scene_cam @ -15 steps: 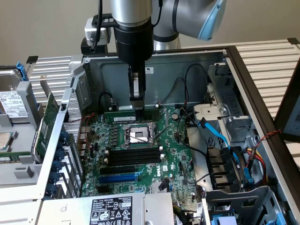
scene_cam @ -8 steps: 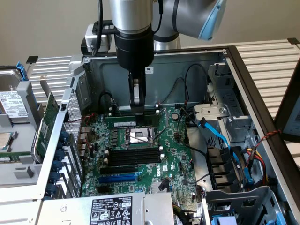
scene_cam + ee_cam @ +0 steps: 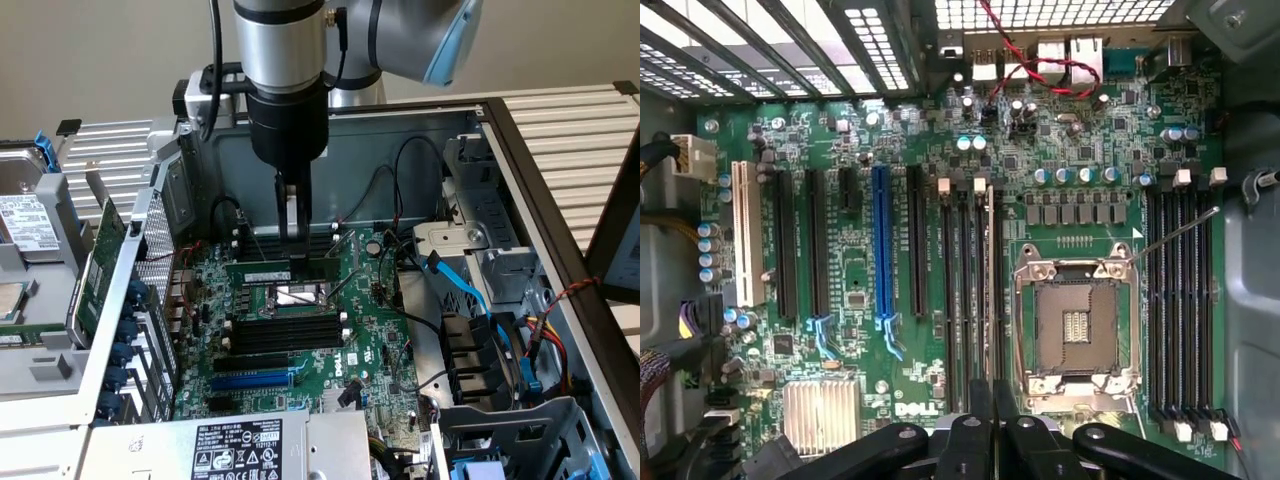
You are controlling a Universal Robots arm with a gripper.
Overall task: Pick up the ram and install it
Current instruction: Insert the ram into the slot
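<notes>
The pick-up looked done and the installing was not yet finished. The long, narrow green circuit-board ram stick with black chips and a white sticker [image 3: 258, 271] was off its resting place and stood on edge above the green Dell motherboard [image 3: 335, 350]. In the wrist view its thin edge [image 3: 990, 290] lined up with the long black memory slots [image 3: 958, 300] just beside the square metal processor socket [image 3: 1077, 330]. It appeared to hang clear of the board rather than sit in a slot, though its exact height could not be told. The slots on the socket's other side [image 3: 1180, 300] lay empty. The black two-fingered gripper [image 3: 296, 250] was nearly closed, pinching the ram near its middle.
</notes>
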